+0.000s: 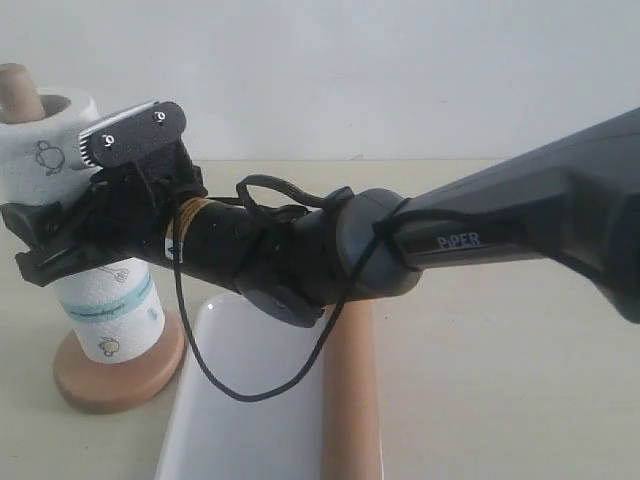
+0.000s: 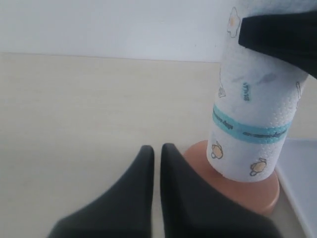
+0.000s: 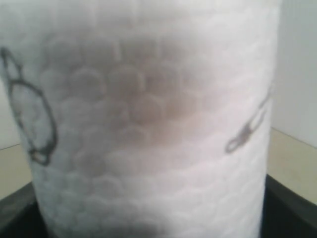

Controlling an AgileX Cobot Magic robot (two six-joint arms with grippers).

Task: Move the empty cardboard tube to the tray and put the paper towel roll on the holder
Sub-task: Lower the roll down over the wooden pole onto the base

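Right gripper point(image 1: 35, 242) reaches across from the right, jaws spread wide and pressed on either side of the tall white embossed paper towel roll point(image 1: 95, 290) with cartoon prints and a teal band. It has the roll clamped around the middle. The roll is threaded over the light brown wooden holder point(image 1: 125, 380): rounded dowel tip point(image 1: 18, 90) pokes out of the core on top, lower end down at the round disc base point(image 2: 270, 196), touching or just above it, can't tell which. Left gripper point(image 2: 157, 148) hangs near the holder over the beige table point(image 2: 74, 109), fingers closed together, holding nothing. Long plain brown cardboard tube point(image 1: 350, 400) lies on the flat white glossy tray point(image 1: 230, 400), along its right side in the exterior view – that half looks done.

Step in hand, as I read it: seat the roll and let go. To do it well – lower straight along the dowel until the roll rests on the base, open both jaws evenly so neither pad drags the soft paper, then back off away from the holder, clear of tray and tube. Risk: a snagged finger tips the stand
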